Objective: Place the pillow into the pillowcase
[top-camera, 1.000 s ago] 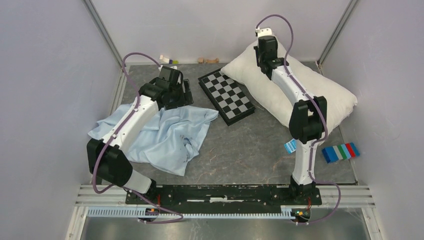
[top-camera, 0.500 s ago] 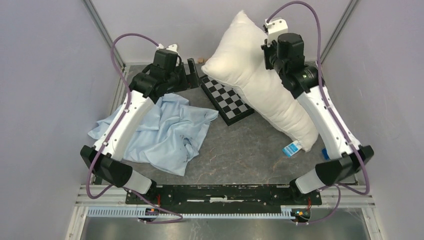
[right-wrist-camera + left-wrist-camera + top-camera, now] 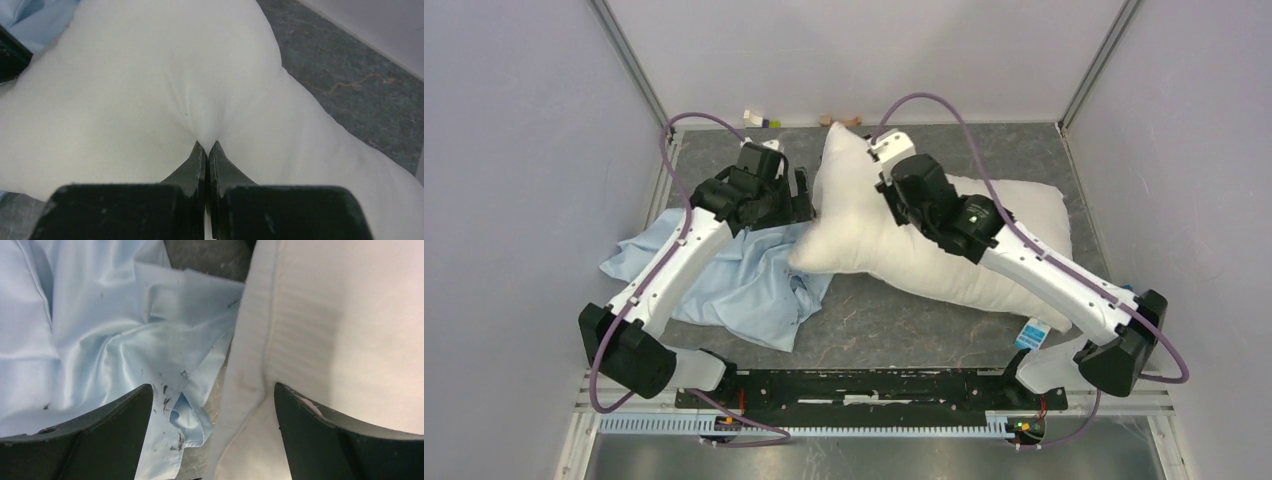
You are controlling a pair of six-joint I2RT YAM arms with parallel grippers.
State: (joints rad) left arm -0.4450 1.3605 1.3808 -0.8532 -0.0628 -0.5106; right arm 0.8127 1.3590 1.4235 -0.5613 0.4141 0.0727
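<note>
The pillow (image 3: 345, 330) meets the pillowcase (image 3: 100, 340) between the left gripper's (image 3: 211, 390) wide, empty jaws.
The right gripper (image 3: 206, 149) (pinched shut on the pillow) stands farther.

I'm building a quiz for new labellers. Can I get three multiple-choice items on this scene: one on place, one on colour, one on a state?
1. Where is the pillow relative to the pillowcase? A inside it; B beside it, on its right; C beneath it.
2. What colour is the pillowcase? A light blue; B green; C red.
3. How is the right tool? A wide open; B shut on the pillow; C out of view.
Answers: B, the pillow lies bare, outside the cloth; A, the fabric is pale blue; B, its fingers pinch white fabric.
</note>
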